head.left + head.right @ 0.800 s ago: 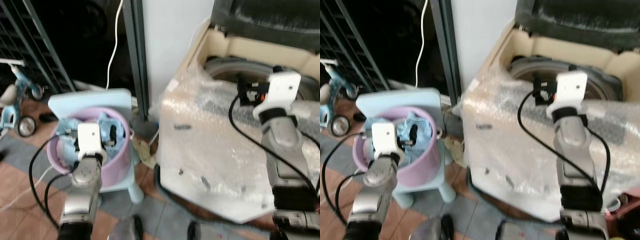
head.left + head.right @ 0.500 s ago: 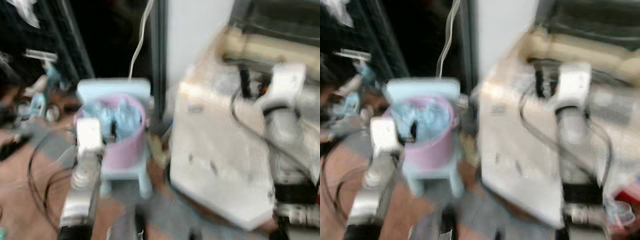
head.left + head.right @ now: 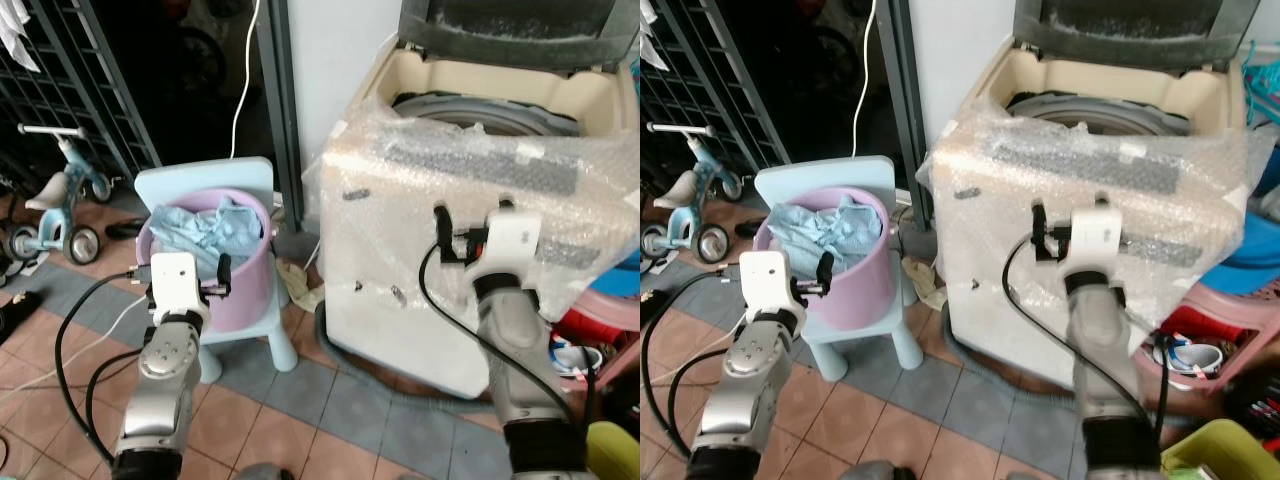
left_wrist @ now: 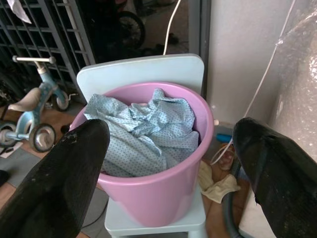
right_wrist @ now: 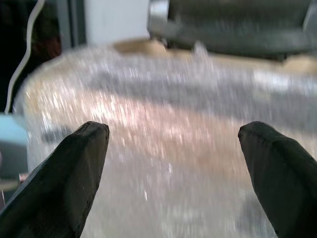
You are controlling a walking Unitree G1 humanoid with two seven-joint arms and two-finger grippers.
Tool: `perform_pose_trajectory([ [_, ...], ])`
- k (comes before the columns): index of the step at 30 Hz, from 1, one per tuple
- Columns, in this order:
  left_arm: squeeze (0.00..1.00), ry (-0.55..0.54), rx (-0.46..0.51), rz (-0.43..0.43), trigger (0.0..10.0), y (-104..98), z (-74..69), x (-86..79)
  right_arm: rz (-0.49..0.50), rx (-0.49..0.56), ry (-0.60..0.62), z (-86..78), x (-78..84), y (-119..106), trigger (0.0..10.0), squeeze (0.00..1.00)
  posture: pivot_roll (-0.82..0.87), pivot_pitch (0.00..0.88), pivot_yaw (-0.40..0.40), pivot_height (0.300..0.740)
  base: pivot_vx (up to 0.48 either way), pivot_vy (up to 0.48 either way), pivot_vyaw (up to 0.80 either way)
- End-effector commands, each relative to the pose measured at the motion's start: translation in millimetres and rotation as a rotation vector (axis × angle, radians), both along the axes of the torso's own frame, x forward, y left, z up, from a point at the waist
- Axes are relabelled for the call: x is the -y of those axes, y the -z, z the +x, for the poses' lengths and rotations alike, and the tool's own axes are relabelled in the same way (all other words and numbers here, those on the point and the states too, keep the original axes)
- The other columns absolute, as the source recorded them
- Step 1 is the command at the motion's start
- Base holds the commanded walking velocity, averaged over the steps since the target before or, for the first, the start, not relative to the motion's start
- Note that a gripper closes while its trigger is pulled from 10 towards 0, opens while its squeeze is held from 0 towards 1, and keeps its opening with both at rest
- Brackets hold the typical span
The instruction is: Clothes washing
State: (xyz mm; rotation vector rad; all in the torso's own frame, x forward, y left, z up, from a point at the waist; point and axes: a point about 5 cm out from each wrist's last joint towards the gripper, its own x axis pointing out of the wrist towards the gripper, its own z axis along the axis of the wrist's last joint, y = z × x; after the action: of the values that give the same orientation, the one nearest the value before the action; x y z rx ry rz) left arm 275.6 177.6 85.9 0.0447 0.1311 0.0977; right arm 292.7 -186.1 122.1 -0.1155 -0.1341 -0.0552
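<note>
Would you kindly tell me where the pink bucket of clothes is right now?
The pink bucket sits on a pale blue chair on the robot's left, beside the bubble-wrapped washing machine, just ahead of the left hand.

Quick count: one pink bucket [image 4: 163, 193] with one blue cloth [image 4: 143, 134], one pale blue chair [image 3: 262, 180], one bubble-wrapped washing machine [image 3: 440, 260], one kids' tricycle [image 3: 55, 215], one pink stool [image 3: 1230, 315].

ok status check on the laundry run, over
Left gripper open, facing pink plastic bucket of blue dotted cloth. Right gripper open before bubble-wrapped washing machine, lid up.
</note>
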Motion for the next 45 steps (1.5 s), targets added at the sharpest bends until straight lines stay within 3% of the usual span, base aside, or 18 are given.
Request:
perform_pose_trajectory([
  [1, 0.00, -0.007, -0.002, 0.012, 10.0, 0.5, 0.1, -5.4, 0.007, -0.025, 0.014, -3.6, -4.3, 9.7, 10.0, 0.00, -0.05, 0.023, 0.083, 0.740, 0.000, 0.000, 0.00],
  [4, 0.00, 0.007, -0.002, 0.011, 10.0, 0.0, 2.1, -5.9, -0.024, -0.024, 0.012, -5.6, -11.3, 14.1, 10.0, 0.00, -0.05, 0.028, 0.092, 0.740, 0.000, 0.000, 0.00],
  [5, 0.00, 0.029, 0.008, 0.008, 10.0, -1.3, 3.1, -2.7, 0.014, -0.055, 0.049, -3.5, -4.5, 18.7, 10.0, 0.00, -0.04, 0.031, 0.092, 0.740, 0.000, 0.000, 0.00],
  [7, 0.00, 0.050, 0.018, 0.003, 10.0, -2.8, 4.1, 1.2, -0.007, -0.101, 0.110, -5.7, 1.6, 25.7, 10.0, 0.00, -0.04, 0.032, 0.083, 0.740, 0.000, 0.000, 0.00],
  [8, 0.00, 0.050, 0.025, 0.006, 10.0, -3.8, 4.8, 2.7, -0.101, -0.136, 0.163, -6.7, 3.7, 29.3, 10.0, 0.00, -0.04, 0.032, 0.078, 0.740, 0.000, 0.000, 0.00],
  [16, 0.00, 0.009, 0.052, 0.042, 10.0, -7.7, 0.5, -1.8, -0.067, -0.170, 0.092, -2.5, -1.8, 28.4, 10.0, 0.00, -0.03, 0.049, 0.074, 0.740, 0.000, 0.000, 0.00],
  [18, 0.00, 0.004, 0.058, 0.061, 10.0, -8.6, -1.5, -5.7, 0.047, -0.113, -0.026, -0.2, -13.2, 21.1, 10.0, 0.00, -0.03, 0.059, 0.071, 0.740, 0.000, 0.000, 0.00],
  [21, 0.00, -0.007, 0.056, 0.079, 10.0, -7.5, -2.1, -9.3, 0.036, -0.094, -0.010, 1.4, -10.4, 18.7, 10.0, 0.00, -0.03, 0.063, 0.068, 0.740, 0.000, 0.000, 0.00],
  [24, 0.00, -0.006, 0.061, 0.093, 10.0, -7.4, -3.1, -10.0, 0.108, -0.134, -0.008, -1.8, -6.6, 25.5, 10.0, 0.00, -0.03, 0.063, 0.062, 0.740, 0.000, 0.000, 0.00],
  [28, 0.00, -0.012, 0.060, 0.101, 10.0, -6.6, -5.8, -10.2, 0.076, -0.131, -0.055, -8.6, -9.8, 30.0, 10.0, 0.00, -0.03, 0.065, 0.057, 0.740, 0.000, 0.000, 0.00],
  [34, 0.00, 0.011, 0.036, 0.096, 10.0, -2.8, -9.6, -7.6, 0.095, -0.136, -0.022, -17.3, -4.5, 32.5, 10.0, 0.00, -0.04, 0.073, 0.063, 0.740, 0.000, 0.000, 0.00],
  [45, 0.00, 0.032, 0.022, 0.075, 10.0, -0.6, -8.8, -0.7, 0.091, -0.135, -0.048, -18.5, -5.3, 31.8, 10.0, 0.00, -0.04, 0.065, 0.055, 0.740, 0.000, 0.234, -0.32],
])
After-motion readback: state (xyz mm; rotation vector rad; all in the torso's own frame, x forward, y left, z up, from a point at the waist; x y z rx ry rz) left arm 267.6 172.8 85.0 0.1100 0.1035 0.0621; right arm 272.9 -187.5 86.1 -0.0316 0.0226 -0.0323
